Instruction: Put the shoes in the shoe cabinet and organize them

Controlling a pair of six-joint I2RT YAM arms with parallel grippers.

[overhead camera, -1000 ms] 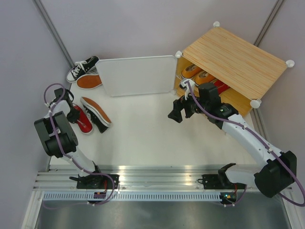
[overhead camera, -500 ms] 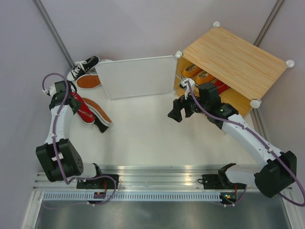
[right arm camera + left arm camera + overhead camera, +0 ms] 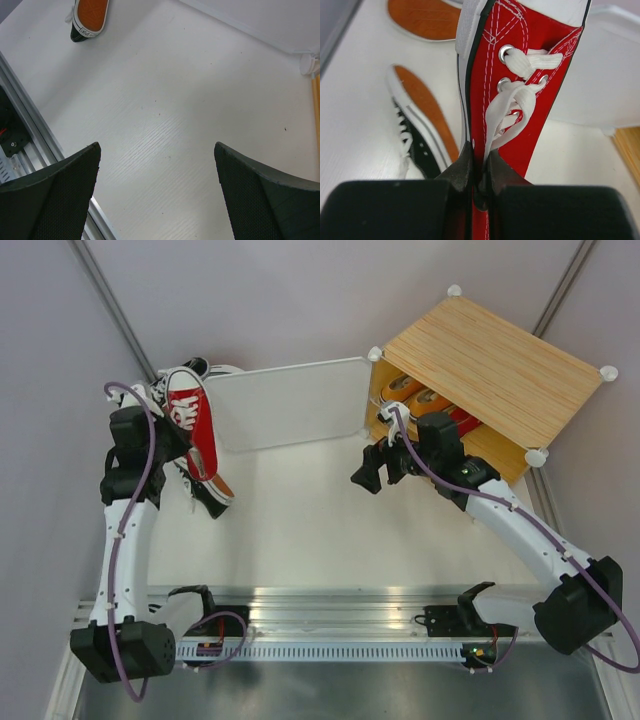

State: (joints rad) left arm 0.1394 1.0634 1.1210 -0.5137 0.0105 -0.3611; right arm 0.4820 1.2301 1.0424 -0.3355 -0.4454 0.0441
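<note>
My left gripper (image 3: 183, 445) is shut on the side wall of a red shoe (image 3: 190, 415) and holds it up off the table, toe pointing away. In the left wrist view the fingers (image 3: 465, 165) clamp the red canvas (image 3: 520, 75) just below the white laces. A black shoe (image 3: 205, 495) lies on its side beneath it and also shows in the left wrist view (image 3: 417, 135). The shoe cabinet (image 3: 490, 360) stands at the back right with its white door (image 3: 285, 400) swung open. Orange shoes (image 3: 402, 390) and a red shoe (image 3: 462, 422) sit inside. My right gripper (image 3: 372, 468) is open and empty in front of the cabinet.
An upturned orange sole (image 3: 425, 17) lies beyond the red shoe. Another black shoe (image 3: 190, 367) peeks out at the back left. The grey left wall is close to my left arm. The metal rail (image 3: 330, 605) runs along the near edge. The black shoe's sole (image 3: 90, 15) shows far from my right gripper (image 3: 160, 190).
My left gripper has lifted the red shoe off the table and swung it up and to the right. My right arm has not moved.
</note>
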